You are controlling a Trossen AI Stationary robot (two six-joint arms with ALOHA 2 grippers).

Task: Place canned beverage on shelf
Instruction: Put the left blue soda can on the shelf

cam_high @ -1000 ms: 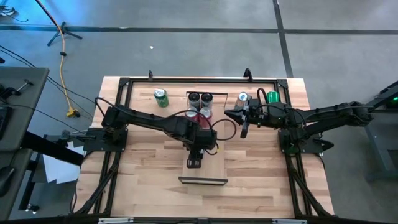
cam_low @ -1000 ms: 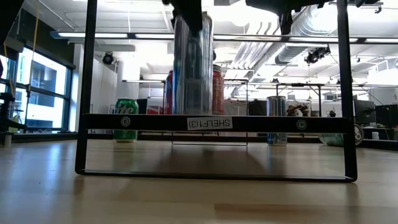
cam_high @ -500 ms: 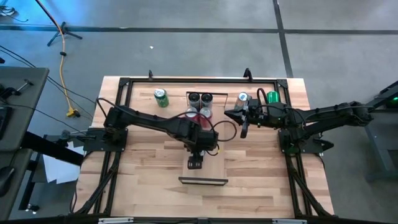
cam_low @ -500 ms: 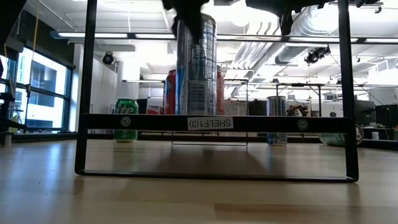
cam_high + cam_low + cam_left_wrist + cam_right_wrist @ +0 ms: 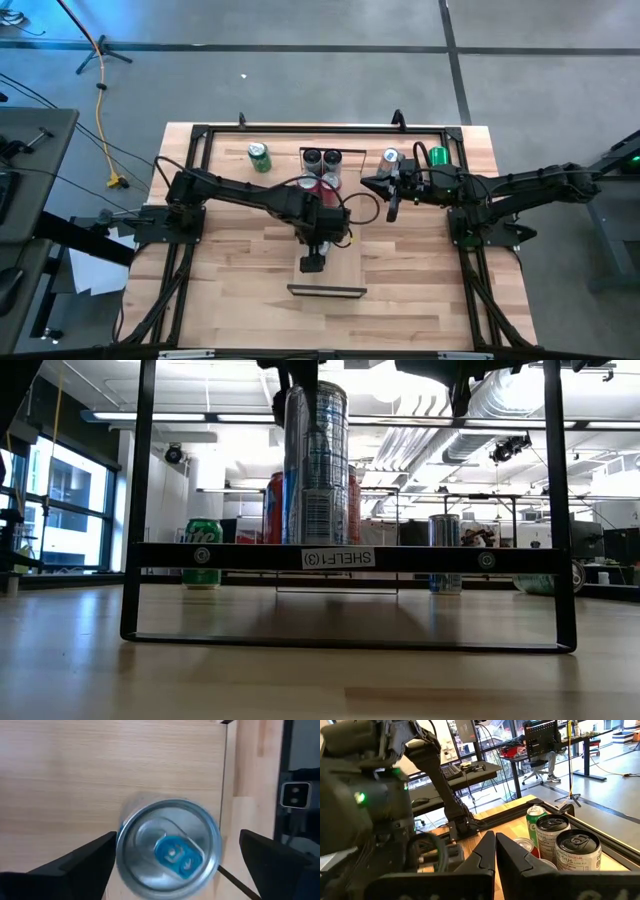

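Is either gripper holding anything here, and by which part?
Nothing is held. The left gripper has open jaws either side of the can; the right gripper is shut, empty.

The left pincer (image 5: 170,857) now stands spread wide, its two dark fingers (image 5: 75,865) clear of the silver can (image 5: 316,465) on either side, where a second ago they clamped it. In the low view the can stands upright and square on the shelf (image 5: 340,557), no longer slightly tilted and blurred as before, and the dark fingers that covered its top edge are spread open. From above, the left pincer sits a touch nearer the shelf's front end.
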